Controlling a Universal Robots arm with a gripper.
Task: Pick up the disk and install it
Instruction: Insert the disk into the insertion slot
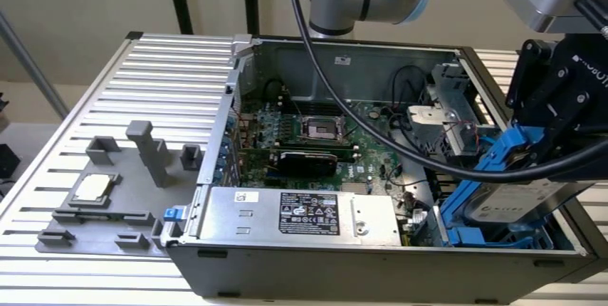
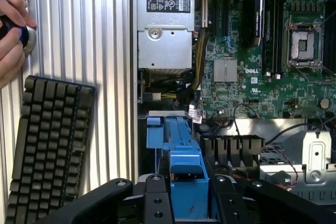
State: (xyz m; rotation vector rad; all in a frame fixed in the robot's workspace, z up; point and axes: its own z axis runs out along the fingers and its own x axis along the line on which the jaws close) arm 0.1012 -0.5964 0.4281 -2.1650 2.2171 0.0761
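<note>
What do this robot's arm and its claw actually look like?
The arm is rounded silver-grey tubing with pale blue joint caps. Thick black cables run alongside it. The gripper is black and angular, with jointed fingers and white lettering on its side.

Exterior view, lower right: the disk (image 1: 520, 193) and a black cable (image 1: 380, 133) crowd the blue drive cage (image 1: 470, 236); upper-left table (image 1: 171, 64) lies open.

Computer case (image 1: 380, 267) sits open on table (image 1: 171, 64), toward the exterior view's right edge. Inside:
- power supply (image 1: 304, 213) along near wall
- motherboard (image 1: 375, 160) behind it, CPU socket (image 1: 321, 129) mid-board
- drive cage (image 1: 494, 238) in near corner at the exterior view's right
- disk (image 1: 517, 196) tilted over cage, clamped in gripper (image 1: 528, 151)

Processor chip (image 1: 93, 187) on table, at the exterior view's left of case. Keyboard (image 2: 50, 145) on table outside power-supply wall.
</note>
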